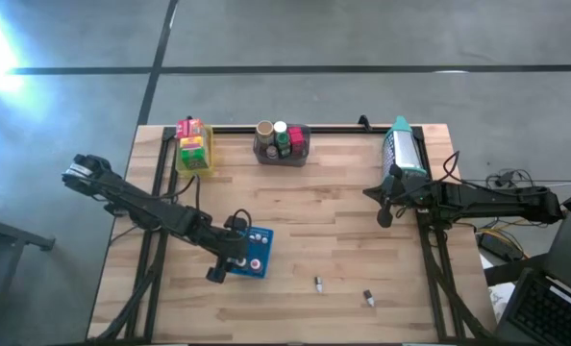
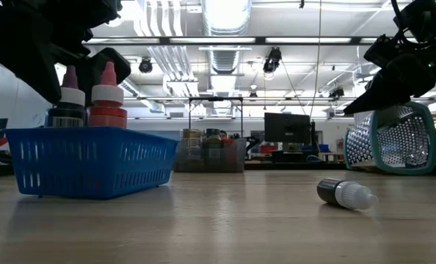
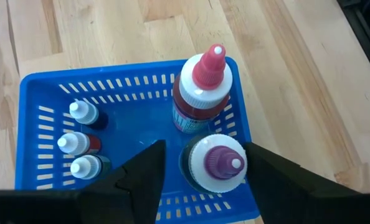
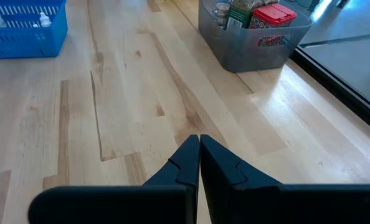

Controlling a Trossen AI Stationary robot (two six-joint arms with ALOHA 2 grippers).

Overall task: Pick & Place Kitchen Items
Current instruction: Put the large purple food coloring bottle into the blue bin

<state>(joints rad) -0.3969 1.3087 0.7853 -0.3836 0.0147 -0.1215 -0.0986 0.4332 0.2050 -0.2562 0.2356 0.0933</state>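
High view: left gripper sits over the blue tray, two small bottles lie loose on the table right of the tray, and the right gripper hangs well right of it. Low view: a dark bottle lies on its side right of the tray. Wrist views: left fingers are spread either side of the purple-capped bottle standing in the tray beside the pink-capped bottle, not pinching it; right fingers are pressed together, empty.
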